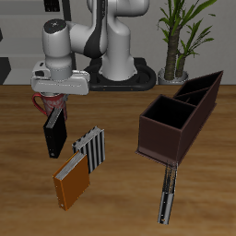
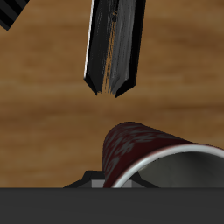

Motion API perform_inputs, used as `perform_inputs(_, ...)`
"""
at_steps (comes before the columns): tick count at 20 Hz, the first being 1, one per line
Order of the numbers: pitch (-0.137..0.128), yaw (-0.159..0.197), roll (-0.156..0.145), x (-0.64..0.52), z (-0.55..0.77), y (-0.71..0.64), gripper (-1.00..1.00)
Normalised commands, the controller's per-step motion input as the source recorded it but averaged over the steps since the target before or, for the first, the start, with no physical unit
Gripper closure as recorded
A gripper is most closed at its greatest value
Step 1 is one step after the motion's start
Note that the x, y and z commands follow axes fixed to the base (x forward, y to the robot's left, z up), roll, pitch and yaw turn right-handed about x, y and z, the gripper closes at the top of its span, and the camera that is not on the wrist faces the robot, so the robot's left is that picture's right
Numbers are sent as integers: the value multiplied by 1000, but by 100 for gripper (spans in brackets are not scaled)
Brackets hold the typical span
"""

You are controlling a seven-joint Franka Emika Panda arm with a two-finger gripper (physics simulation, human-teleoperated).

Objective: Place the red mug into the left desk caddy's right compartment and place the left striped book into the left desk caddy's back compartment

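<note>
step: red mug (image 2: 144, 153) leg, seemingly lifted | gripper (image 1: 55, 100): looks closed on the mug, fingers hidden | next: carry to left desk caddy (image 1: 180, 115), right compartment (image 1: 164, 118)

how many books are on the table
4: a black book under the gripper, a striped book beside it, an orange book nearer the front, and a slim striped book before the caddy.
</note>
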Motion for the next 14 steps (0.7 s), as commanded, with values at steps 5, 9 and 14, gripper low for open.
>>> perform_inputs(5, -42, 57, 13, -107, 482, 661, 100)
perform_inputs(9, -3, 76, 27, 117, 433, 560, 100)
perform_inputs(14, -26, 35, 10, 129, 404, 418, 100)
